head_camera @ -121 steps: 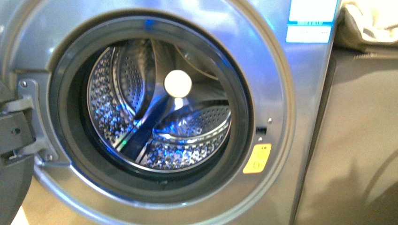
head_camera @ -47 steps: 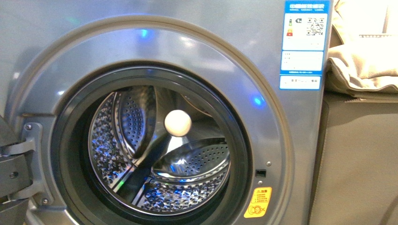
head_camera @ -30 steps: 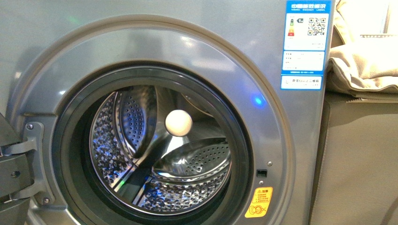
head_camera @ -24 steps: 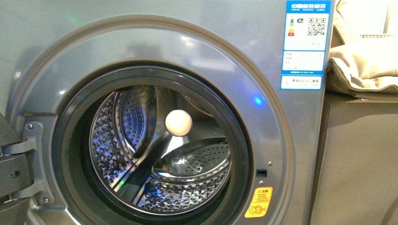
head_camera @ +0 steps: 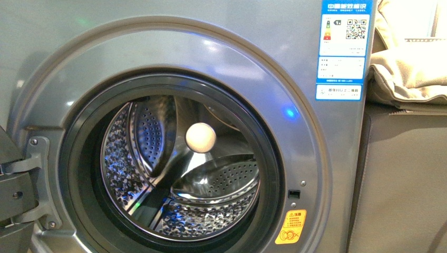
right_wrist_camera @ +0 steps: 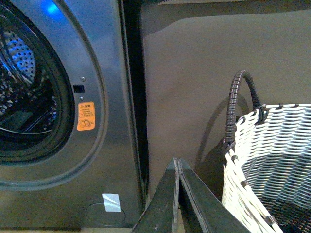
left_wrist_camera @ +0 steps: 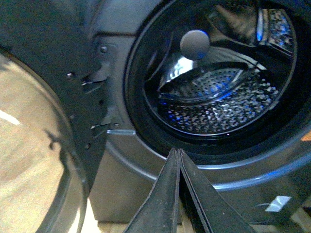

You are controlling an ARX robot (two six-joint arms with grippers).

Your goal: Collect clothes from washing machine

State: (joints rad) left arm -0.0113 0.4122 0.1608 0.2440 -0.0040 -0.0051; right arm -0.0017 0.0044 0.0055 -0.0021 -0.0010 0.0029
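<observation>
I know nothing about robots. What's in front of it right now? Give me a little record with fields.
machine: grey metallic front-loading washing machine
door: open, swung to the left on its hinge
drum: perforated steel drum, no clothes visible in it
stickers: yellow warning sticker, blue-and-white label
basket: woven white-and-grey basket, right of the machine
left hand: left hand shut, empty, in front of the drum opening
right hand: right hand shut, empty, beside the basket

A woven white-and-grey basket [right_wrist_camera: 272, 160] with a dark handle stands near a grey-brown panel [right_wrist_camera: 204, 73], while what may be a beige cushion [head_camera: 408, 74] lies on top.
</observation>
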